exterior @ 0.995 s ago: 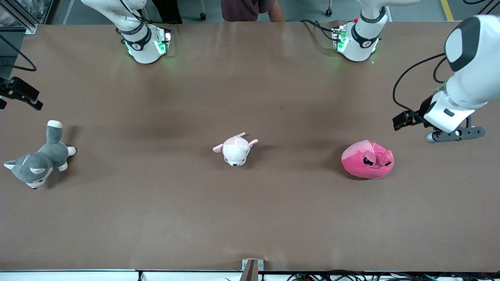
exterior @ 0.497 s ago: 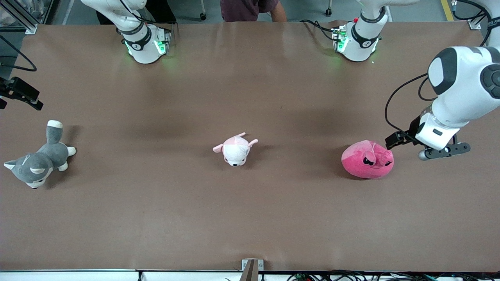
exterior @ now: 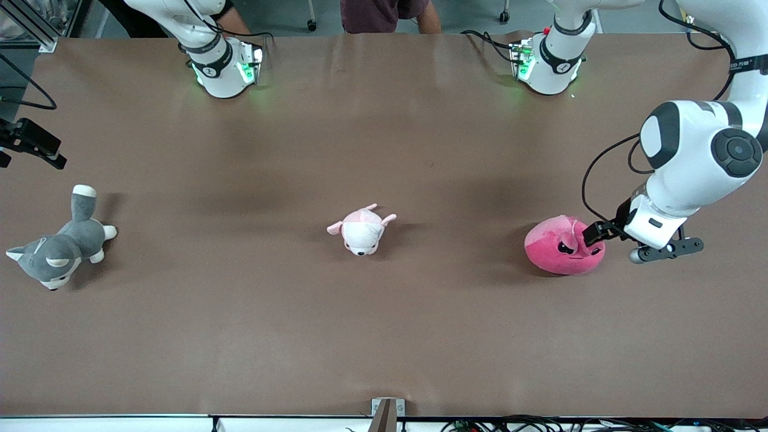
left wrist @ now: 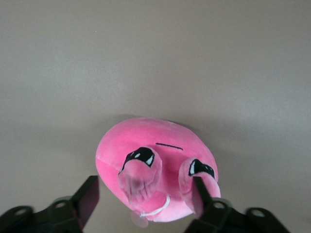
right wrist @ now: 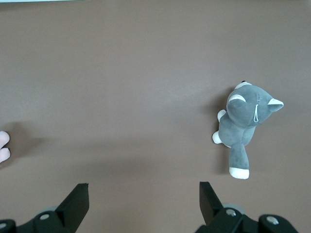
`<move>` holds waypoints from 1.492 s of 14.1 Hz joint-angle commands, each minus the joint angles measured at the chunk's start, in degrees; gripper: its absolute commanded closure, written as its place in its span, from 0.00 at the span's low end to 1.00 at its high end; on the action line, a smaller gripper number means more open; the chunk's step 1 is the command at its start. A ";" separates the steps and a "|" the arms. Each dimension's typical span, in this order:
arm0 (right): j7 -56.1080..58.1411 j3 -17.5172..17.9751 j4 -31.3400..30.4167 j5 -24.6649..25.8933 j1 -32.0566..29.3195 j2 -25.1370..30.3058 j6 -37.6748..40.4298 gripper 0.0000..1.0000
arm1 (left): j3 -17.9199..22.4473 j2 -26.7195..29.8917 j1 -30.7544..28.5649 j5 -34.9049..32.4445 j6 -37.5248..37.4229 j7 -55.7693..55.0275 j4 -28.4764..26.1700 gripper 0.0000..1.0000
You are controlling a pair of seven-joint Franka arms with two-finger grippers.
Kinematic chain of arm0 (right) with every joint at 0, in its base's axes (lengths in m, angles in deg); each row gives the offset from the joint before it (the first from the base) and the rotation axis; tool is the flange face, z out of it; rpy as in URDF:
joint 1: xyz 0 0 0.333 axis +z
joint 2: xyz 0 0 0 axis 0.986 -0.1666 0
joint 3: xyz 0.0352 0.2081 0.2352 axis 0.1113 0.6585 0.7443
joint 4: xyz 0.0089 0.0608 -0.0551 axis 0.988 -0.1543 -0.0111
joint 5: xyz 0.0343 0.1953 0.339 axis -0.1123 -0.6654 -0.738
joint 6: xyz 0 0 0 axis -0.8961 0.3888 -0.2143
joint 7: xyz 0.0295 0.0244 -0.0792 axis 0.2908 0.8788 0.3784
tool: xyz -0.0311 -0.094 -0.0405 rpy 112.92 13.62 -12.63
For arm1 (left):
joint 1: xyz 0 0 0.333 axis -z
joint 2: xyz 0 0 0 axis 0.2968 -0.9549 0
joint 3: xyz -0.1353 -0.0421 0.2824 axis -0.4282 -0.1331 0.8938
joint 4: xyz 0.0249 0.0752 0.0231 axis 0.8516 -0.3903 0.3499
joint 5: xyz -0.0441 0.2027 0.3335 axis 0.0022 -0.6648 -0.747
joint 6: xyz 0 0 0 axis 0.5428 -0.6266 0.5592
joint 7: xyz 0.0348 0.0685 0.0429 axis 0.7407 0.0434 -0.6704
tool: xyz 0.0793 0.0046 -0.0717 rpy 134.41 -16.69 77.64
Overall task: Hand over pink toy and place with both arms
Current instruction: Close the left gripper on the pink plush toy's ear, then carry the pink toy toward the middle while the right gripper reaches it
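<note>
The pink toy (exterior: 561, 247), a round hot-pink plush with black angry eyes, lies on the brown table (exterior: 420, 336) toward the left arm's end. My left gripper (exterior: 600, 232) is open and still above the toy, on the side toward the left arm's end. In the left wrist view its fingers (left wrist: 90, 195) stand wide, with the toy (left wrist: 160, 138) and its nubs partly between them. My left gripper (left wrist: 146, 194) holds nothing. My right gripper (right wrist: 143, 194) is open and empty, high above the table; it shows at the left edge of the front view.
A pale pink-and-white plush (exterior: 362, 230) lies mid-table. A grey-and-white husky plush (exterior: 57, 251) lies at the right arm's end, and it also shows in the right wrist view (right wrist: 243, 126). My right gripper (exterior: 30, 144) sticks in at that end's edge.
My left arm has come down and moved toward the pink toy, so its open fingers are now above the toy. The toys have not moved.
</note>
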 commanded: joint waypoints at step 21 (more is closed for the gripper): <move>-0.65 0.51 -0.45 0.00 0.01 0.22 0.20 0.00 | -5.44 4.51 0.42 2.08 -8.28 -2.02 8.40 1.00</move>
